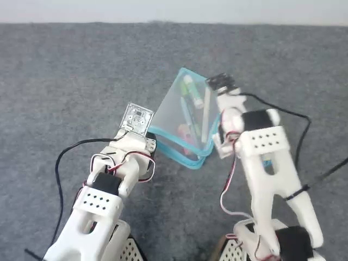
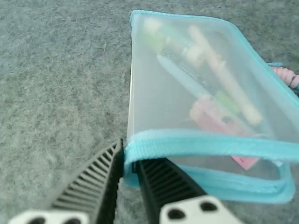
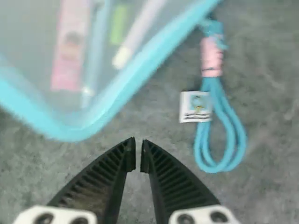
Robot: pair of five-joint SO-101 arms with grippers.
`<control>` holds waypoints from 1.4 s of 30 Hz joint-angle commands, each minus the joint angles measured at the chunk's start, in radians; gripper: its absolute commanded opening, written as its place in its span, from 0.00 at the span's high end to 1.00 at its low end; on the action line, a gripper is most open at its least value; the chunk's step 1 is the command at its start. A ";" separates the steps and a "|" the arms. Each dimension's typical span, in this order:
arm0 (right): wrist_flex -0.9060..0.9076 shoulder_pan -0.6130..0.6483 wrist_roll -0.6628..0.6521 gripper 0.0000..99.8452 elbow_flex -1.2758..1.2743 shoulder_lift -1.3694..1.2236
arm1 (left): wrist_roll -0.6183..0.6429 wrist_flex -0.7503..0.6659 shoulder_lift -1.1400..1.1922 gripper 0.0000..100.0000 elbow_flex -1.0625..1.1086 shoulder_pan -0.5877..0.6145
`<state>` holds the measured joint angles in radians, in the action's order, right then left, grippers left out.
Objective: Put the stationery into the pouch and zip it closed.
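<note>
1. Grey, nubbly cloth covered the surface, with a pale wall strip along its far edge.
2. Between the two arms lay the pouch, a flat sleeve of clear mesh plastic bound in teal.
3. Inside it sat several pens, cream, green and blue, and a flat pink piece.
4. The left hand had its ribbed black fingers pinched on the pouch's teal zip edge at one corner.
5. The right hand hung just off another pouch corner, its fingers almost touching and gripping nothing.
6. The right wrist view showed a looped teal cord with a pink bead and a small white label, lying on the cloth beside the pouch.
</note>
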<state>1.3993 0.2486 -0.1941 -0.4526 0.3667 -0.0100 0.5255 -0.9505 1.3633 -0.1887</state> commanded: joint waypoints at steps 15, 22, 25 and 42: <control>-0.027 -0.056 0.025 0.78 0.601 -0.822 | 0.015 -0.021 -0.032 0.99 -0.036 -0.006; -0.028 -0.134 0.026 0.93 0.646 -0.891 | 0.014 -0.021 -0.034 0.99 -0.036 -0.006; -0.044 -0.143 0.026 0.97 0.646 -0.892 | 0.014 -0.023 -0.034 0.99 -0.035 -0.006; -0.099 -0.082 0.026 0.85 0.644 -0.892 | 0.012 -0.025 -0.034 0.99 -0.024 -0.008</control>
<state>1.3195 0.1412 -0.1803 0.1442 -0.5401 -0.0100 0.5255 -0.9505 1.3633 -0.1887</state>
